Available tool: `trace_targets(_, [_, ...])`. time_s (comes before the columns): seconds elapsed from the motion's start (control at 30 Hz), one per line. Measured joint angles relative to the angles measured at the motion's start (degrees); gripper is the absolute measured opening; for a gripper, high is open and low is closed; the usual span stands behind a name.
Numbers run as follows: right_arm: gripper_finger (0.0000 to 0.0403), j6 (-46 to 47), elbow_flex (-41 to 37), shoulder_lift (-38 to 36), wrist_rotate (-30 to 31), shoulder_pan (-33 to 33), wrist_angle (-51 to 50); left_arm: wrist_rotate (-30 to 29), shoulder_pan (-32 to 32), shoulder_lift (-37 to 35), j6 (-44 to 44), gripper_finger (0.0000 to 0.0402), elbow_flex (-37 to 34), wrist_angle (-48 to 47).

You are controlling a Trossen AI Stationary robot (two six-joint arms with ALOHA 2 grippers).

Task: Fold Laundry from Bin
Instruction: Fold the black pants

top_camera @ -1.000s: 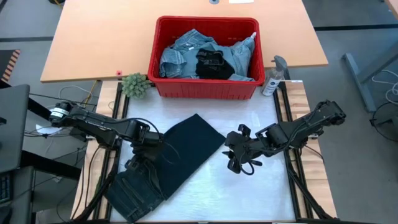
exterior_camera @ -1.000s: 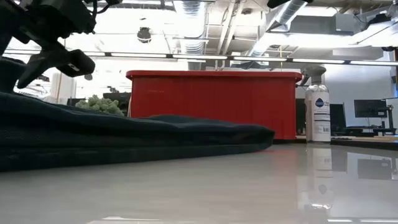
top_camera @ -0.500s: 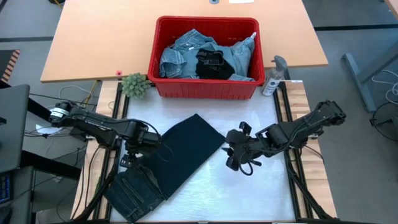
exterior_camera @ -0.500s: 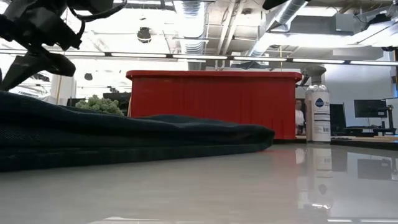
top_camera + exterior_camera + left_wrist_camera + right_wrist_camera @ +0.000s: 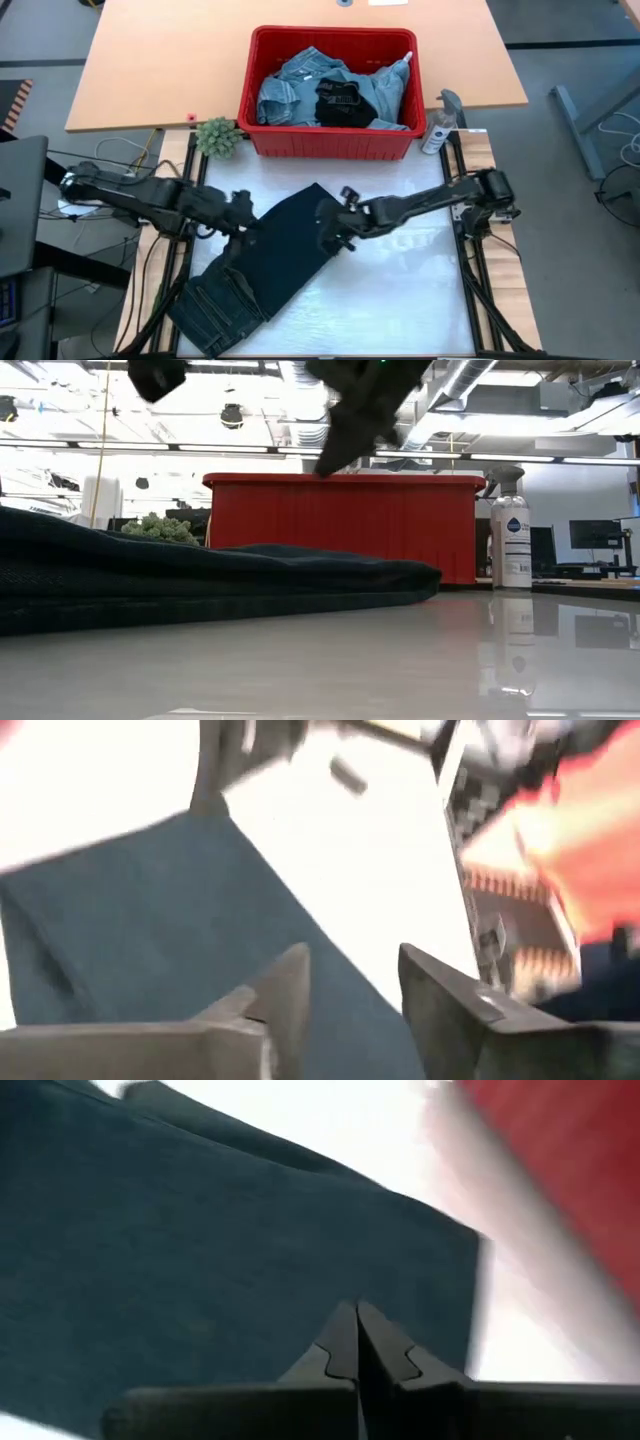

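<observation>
A dark folded garment (image 5: pixel 270 260) lies flat and slantwise on the white table, from the near left corner toward the middle. My left gripper (image 5: pixel 243 205) hovers open above its left part; in the left wrist view the gripper (image 5: pixel 350 990) has nothing between its fingers. My right gripper (image 5: pixel 335 228) is shut above the garment's far right end (image 5: pixel 200 1250); the low view shows this gripper (image 5: pixel 345 445) high above the cloth. The red bin (image 5: pixel 330 140) stands at the far edge with light blue denim (image 5: pixel 300 90) and a black piece inside.
A spray bottle (image 5: pixel 440 120) stands right of the bin and a small green plant (image 5: pixel 217 136) left of it. Bare white tabletop (image 5: pixel 400 290) lies right of the garment. A wooden table (image 5: pixel 150 70) lies beyond the bin.
My right gripper has swung toward the table's left, come down over the garment's far right end, and shut. My left gripper has risen off the garment's left part and tipped up toward level. The garment lies as before.
</observation>
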Motion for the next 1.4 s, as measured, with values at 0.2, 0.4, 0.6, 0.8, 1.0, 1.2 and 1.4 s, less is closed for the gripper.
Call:
trace_targets(0.2, [0.0016,-2.1,0.0,4.7,-5.7,-3.7,3.8,-6.6,-7.8,-0.1,-3.6,0.0017,0.0,3.5])
trace_targets(0.4, [0.0016,-6.6,0.0,6.8,-12.2,-6.8,5.3,-11.1,-18.7,4.6,-9.2,0.0001,0.0,2.2])
trace_targets(0.6, [0.0016,-9.7,-0.1,7.7,-17.0,-9.2,6.1,-17.0,-26.0,13.0,-12.5,0.0000,0.0,3.9])
trace_targets(0.8, [0.0016,-12.2,0.0,8.6,-20.5,-9.7,7.7,-16.4,-27.8,20.8,-12.2,0.0000,-0.1,7.3])
trace_targets(1.0, [0.0016,-13.4,-0.1,9.7,-22.7,-10.1,7.6,-15.0,-27.8,21.2,-20.1,0.0000,-9.6,17.0])
trace_targets(1.2, [0.0016,-14.3,0.0,11.3,-24.6,-10.4,7.1,-13.7,-28.3,21.0,-37.9,0.0000,-18.1,20.0])
trace_targets(1.4, [0.0016,-13.1,0.0,13.2,-23.7,-11.1,3.0,-13.0,-31.0,21.0,-49.8,0.0000,-18.8,16.2])
